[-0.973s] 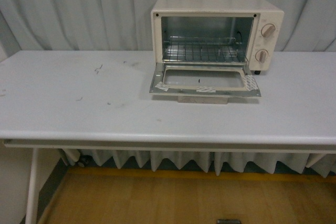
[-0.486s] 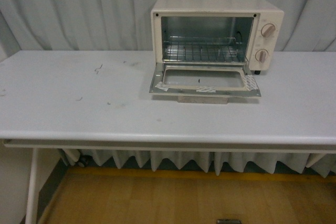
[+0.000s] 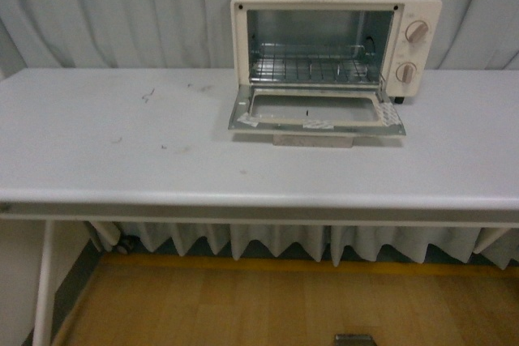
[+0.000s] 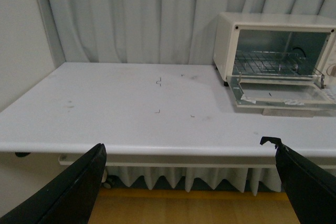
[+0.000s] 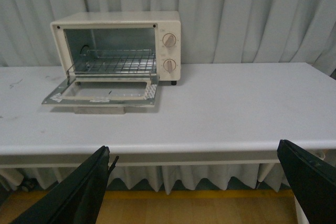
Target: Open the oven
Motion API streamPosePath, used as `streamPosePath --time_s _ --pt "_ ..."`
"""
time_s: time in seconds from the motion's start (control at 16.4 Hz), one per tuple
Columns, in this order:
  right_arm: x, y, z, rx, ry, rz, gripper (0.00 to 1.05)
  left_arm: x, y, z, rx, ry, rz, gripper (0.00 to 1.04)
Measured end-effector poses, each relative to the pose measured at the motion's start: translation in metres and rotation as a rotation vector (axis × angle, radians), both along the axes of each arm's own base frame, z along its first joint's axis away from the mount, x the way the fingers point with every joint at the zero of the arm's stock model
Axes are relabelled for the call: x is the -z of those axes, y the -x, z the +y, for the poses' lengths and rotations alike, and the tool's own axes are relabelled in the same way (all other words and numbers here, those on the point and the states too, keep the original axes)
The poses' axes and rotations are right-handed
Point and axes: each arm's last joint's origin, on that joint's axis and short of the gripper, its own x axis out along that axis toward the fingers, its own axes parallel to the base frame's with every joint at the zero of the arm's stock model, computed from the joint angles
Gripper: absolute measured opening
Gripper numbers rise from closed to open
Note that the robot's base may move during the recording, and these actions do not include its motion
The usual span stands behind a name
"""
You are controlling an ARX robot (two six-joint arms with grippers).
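No brand name or other writing can be read on the toaster oven. It stands at the back of the white tabletop, right of centre, just in front of a pleated grey curtain. Its glass door lies folded down flat, the wire rack exposed, two round knobs on its right side. Small dark scuff marks dot the tabletop to its left. The left end effector and right end effector both hang spread wide, released, short of the tabletop edge, well apart from the oven.
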Motion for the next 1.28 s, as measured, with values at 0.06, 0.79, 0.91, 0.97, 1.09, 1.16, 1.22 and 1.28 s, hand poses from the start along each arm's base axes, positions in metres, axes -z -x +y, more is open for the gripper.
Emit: streamPosePath --time_s 0.06,0.79,0.91,0.97,1.09,1.16,1.22,1.28 --pt "0.0001 0.0000 0.0000 -0.001 0.000 0.001 0.98 -0.0001 0.0000 0.0000 -0.001 0.000 -0.001 0.98" --pt "0.0001 0.0000 0.0000 -0.001 0.000 0.001 0.98 0.0002 0.0000 0.0000 0.000 0.000 0.002 0.98" --pt "0.0002 0.0000 0.0000 -0.001 0.000 0.002 0.98 0.0001 0.0000 0.0000 0.000 0.000 0.001 0.98" --pt "0.0001 0.0000 0.0000 -0.002 0.000 0.001 0.98 0.0001 0.0000 0.0000 -0.001 0.000 0.001 0.98" --pt "0.0001 0.0000 0.0000 -0.001 0.000 0.001 0.98 0.0001 0.0000 0.0000 0.000 0.000 0.001 0.98" --pt "0.0001 0.0000 0.0000 0.000 0.000 0.001 0.98 0.0001 0.0000 0.0000 0.000 0.000 0.001 0.98" --pt "0.0002 0.0000 0.0000 -0.001 0.000 0.002 0.98 0.0000 0.0000 0.0000 0.000 -0.001 0.000 0.98" --pt "0.0002 0.0000 0.0000 -0.001 0.000 0.002 0.98 0.0002 0.0000 0.0000 0.000 0.000 0.002 0.98"
